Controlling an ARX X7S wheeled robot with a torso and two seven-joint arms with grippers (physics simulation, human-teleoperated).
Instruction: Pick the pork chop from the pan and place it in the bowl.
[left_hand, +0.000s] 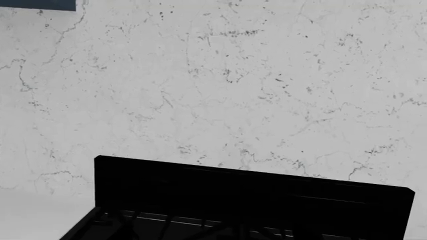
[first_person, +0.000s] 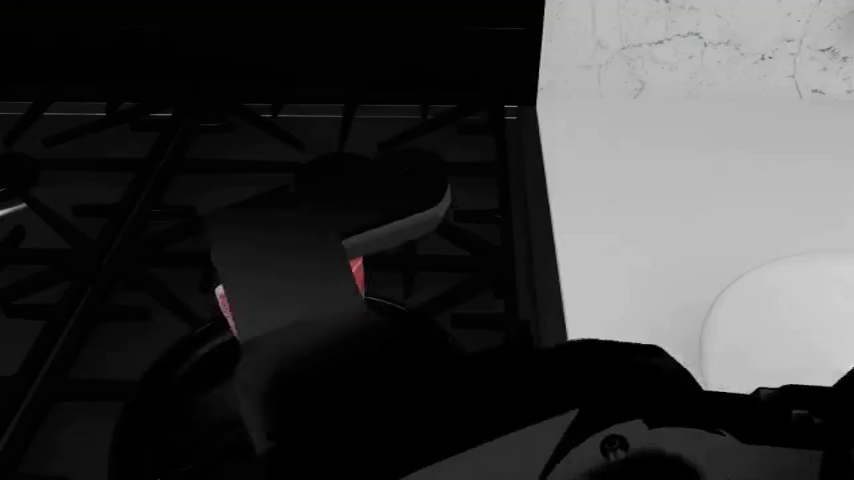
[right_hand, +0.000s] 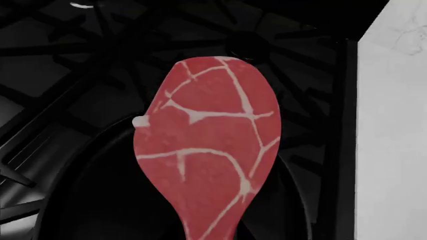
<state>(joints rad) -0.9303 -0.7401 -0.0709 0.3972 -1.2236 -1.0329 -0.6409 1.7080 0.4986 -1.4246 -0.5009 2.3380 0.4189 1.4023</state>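
The pork chop (right_hand: 210, 150), red-pink with white marbling, fills the middle of the right wrist view. Its narrow tail runs toward my right gripper, whose fingers do not show. The chop hangs over the rim of the black pan (right_hand: 93, 200) and overlaps the stove grate behind it, so it looks lifted. In the head view my right arm (first_person: 287, 270) covers the pan (first_person: 167, 410), and only pink slivers of the chop (first_person: 356, 273) show beside it. The white bowl (first_person: 787, 320) stands on the counter to the right. My left gripper is out of view.
The black stove (first_person: 107, 200) with crossed grates lies under the pan. Its raised back panel (left_hand: 253, 200) stands against a marbled white wall (left_hand: 233, 75). A white counter (first_person: 641, 200) lies right of the stove's edge and bears the bowl.
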